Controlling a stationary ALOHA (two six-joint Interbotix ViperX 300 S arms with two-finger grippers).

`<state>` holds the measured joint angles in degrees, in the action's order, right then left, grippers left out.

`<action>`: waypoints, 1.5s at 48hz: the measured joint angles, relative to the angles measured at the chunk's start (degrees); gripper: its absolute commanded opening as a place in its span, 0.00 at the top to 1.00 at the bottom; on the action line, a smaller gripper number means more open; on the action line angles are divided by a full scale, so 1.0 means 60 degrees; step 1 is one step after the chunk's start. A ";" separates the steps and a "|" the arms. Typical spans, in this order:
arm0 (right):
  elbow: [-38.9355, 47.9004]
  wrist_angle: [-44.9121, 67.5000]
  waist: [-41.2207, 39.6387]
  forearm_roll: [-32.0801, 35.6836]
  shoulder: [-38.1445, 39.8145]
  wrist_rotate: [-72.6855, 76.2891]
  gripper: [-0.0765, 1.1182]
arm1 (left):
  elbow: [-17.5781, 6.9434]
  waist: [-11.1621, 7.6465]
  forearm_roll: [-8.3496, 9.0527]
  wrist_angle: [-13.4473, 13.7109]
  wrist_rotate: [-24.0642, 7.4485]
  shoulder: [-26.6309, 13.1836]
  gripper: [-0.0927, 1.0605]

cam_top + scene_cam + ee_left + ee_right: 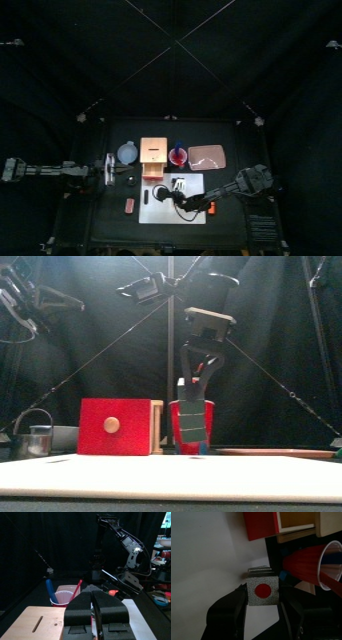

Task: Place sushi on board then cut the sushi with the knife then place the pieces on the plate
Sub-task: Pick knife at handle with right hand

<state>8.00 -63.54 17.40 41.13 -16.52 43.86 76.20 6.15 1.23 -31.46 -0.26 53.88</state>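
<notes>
A dark green sushi block with a red centre [262, 592] sits between the fingers of my right gripper [262, 596], which is shut on it. From the front, the sushi block [190, 426] hangs low over the white board [174, 478]; whether it touches the board is unclear. Seen from above, the right gripper [170, 196] is over the board [190, 210]. The red cup [178, 155] stands behind it with a blue knife [49, 589] and a red knife [77, 587] inside. The pink tray [207, 156] lies at the back right. My left gripper [93, 604] is shut and empty above the wooden box [37, 622].
The wooden box with its red drawer front [114, 426] stands left of the cup. Behind and left of the box is the blue-grey bowl [127, 153]. A metal cutter [38, 439] stands at the far left. A small red toy [130, 205] lies left of the board.
</notes>
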 measured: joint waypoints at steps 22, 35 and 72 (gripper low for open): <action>-0.0059 0.0308 0.0557 0.0044 -0.0659 0.0249 0.22 | -0.0132 0.0000 -0.0132 -0.0059 0.0015 0.0000 0.66; -0.0454 0.0396 0.1025 -0.0586 -0.0718 0.0513 0.10 | -0.0190 0.0000 -0.0146 -0.0176 0.0015 0.0000 0.66; 0.1904 0.2080 -0.0322 -0.2021 0.2139 0.3311 0.09 | -0.0454 -0.0073 -0.0498 -0.0190 0.0015 -0.0015 0.66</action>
<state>19.42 -51.06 15.47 29.00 -3.69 63.72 73.48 5.71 -1.76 -32.61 -0.18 53.79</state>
